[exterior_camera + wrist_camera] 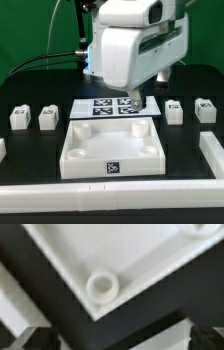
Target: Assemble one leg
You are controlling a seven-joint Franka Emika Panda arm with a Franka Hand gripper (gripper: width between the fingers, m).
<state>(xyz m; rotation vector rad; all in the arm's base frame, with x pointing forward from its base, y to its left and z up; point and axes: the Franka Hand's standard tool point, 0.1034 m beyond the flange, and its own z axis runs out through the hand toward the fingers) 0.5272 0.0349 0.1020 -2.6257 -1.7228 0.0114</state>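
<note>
The leg [174, 110] lies apart from the gripper [134, 99], whose jaws stand wide and empty.

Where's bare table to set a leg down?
Bare table on the exterior view's left of the panel, nearer the camera than two legs; likewise on its right. Crowded behind, at the marker board under the gripper.

A green backdrop [30, 25] stands behind the evenly lit black table [35, 150], with white rails [100, 203] edging its front.
</note>
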